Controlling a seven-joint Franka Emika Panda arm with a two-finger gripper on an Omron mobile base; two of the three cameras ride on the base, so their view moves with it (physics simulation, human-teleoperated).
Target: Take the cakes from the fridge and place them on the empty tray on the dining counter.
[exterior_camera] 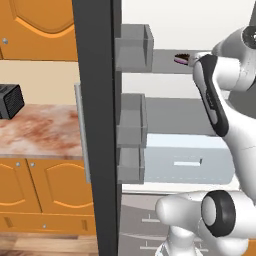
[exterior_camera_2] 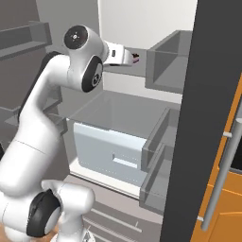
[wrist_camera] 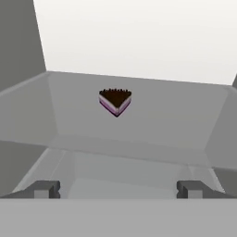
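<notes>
The fridge (exterior_camera: 95, 125) stands open, white inside with grey shelves. One of the cakes, a dark chocolate wedge with a pink layer (wrist_camera: 115, 101), sits alone on an upper shelf (wrist_camera: 152, 125), its tip pointing at me. The same slice shows small in the left base view (exterior_camera: 180, 58) and the right base view (exterior_camera_2: 136, 57), just beyond my hand. My gripper (wrist_camera: 118, 190) is open, level with the shelf's front edge and short of the cake, with nothing between its fingertips (wrist_camera: 46, 189). The empty tray and the dining counter are out of view.
Grey door bins (exterior_camera: 132, 47) hang on the open left door, and others (exterior_camera_2: 165, 61) on the right door. A pale crisper drawer (exterior_camera: 185, 160) sits below the shelves. Left of the fridge is a marbled wall counter (exterior_camera: 40, 130) with a dark toaster (exterior_camera: 10, 100).
</notes>
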